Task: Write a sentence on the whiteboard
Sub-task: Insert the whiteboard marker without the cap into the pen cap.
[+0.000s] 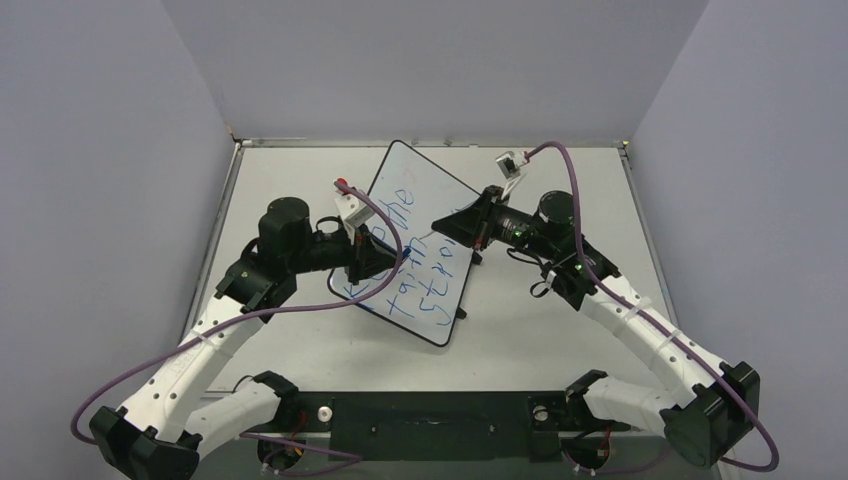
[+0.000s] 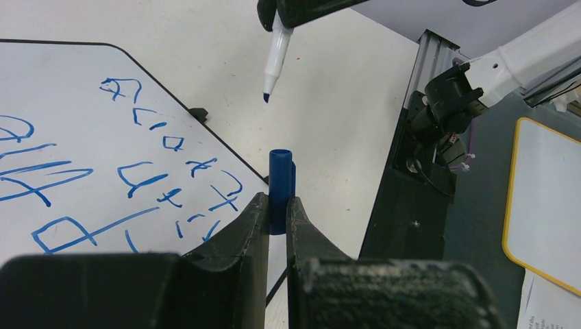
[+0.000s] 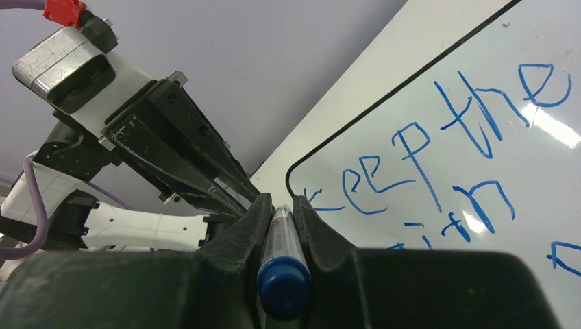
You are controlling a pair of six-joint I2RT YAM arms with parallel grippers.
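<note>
whiteboard (image 1: 430, 188) lies flat on the table (image 1: 300, 340), centre of the top view, turned diamond-wise so each arm gets an edge. sentence (image 1: 425, 285) fills it in slanted blue lines and looks finished to me. left gripper (image 2: 276, 205), at the board's lower-left edge, is clamped on the blue cap (image 2: 280, 181), open mouth aimed at the nib. right gripper (image 3: 282, 202), at the board's right corner, is clamped on the marker (image 2: 277, 49). Its nib is bare, top centre of the left wrist view, off the board and apart from the cap. Reads as line-up for recapping; axes look slightly off.
</note>
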